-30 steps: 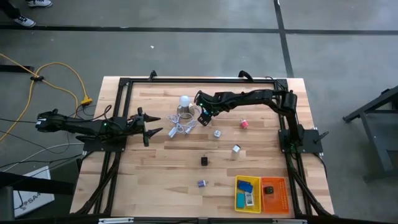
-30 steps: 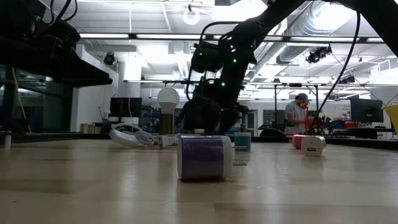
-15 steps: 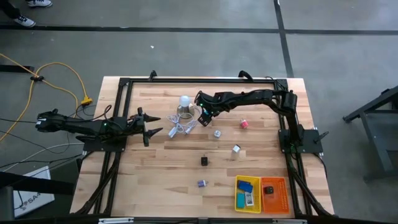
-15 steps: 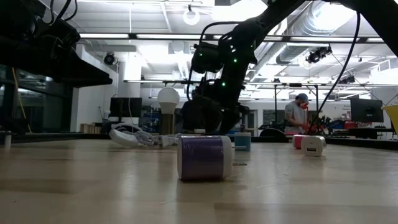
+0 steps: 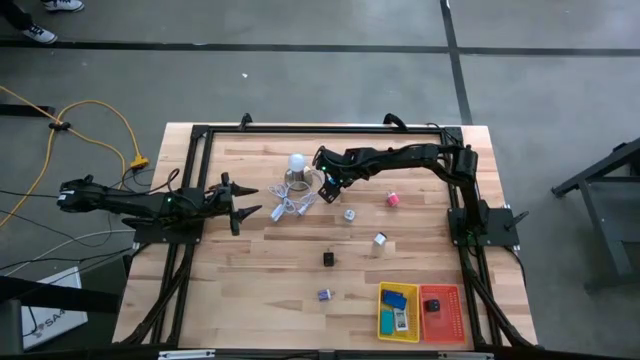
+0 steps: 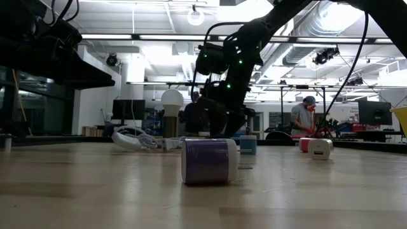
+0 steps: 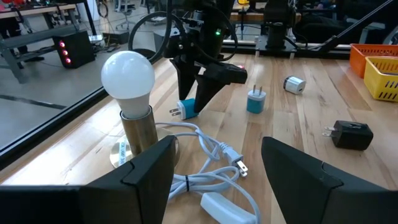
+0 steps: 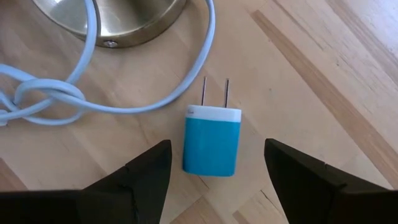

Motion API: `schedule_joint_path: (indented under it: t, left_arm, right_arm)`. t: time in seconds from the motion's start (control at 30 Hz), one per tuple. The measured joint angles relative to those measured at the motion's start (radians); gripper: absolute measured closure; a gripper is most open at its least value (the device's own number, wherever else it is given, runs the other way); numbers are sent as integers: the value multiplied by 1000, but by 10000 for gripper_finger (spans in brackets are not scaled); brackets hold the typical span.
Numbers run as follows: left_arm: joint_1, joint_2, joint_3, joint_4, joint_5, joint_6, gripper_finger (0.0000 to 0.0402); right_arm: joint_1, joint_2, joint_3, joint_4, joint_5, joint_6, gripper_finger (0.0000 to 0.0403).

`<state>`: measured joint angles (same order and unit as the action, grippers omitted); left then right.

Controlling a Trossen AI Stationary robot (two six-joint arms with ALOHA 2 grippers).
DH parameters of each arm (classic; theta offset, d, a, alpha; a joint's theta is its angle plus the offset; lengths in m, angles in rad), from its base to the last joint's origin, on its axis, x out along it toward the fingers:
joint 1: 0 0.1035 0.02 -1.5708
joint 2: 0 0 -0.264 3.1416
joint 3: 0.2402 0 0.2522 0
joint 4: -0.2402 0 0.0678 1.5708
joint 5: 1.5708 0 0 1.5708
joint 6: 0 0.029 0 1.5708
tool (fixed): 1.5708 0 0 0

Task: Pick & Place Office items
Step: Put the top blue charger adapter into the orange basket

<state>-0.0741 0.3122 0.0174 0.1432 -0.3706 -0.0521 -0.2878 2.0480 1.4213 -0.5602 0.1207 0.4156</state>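
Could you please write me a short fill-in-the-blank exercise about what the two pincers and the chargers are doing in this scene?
1. The right pincer hovers open directly above a ____ charger with two prongs.
2. That charger lies beside the lamp, whose cord is ____ in colour.
3. The black charger lies on the table, not in the ____ tray or the orange tray.
4. The left pincer holds ____.

Missing words: blue; white; yellow; nothing

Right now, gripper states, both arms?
Left gripper: open, empty, at the table's left edge, facing the lamp.
Right gripper: open, empty, fingers either side of the blue charger lying on the table, not touching it.
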Motion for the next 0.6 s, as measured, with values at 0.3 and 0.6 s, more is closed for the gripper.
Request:
schedule_joint_path:
  t: [0.3,0.6]
  left_arm:
    - [0,0,0,0,0,0,171]
    - [0,0,0,0,0,0,171]
  right_arm:
    - [10,0,0,0,6,1,159]
    - [13,0,0,0,11,2,159]
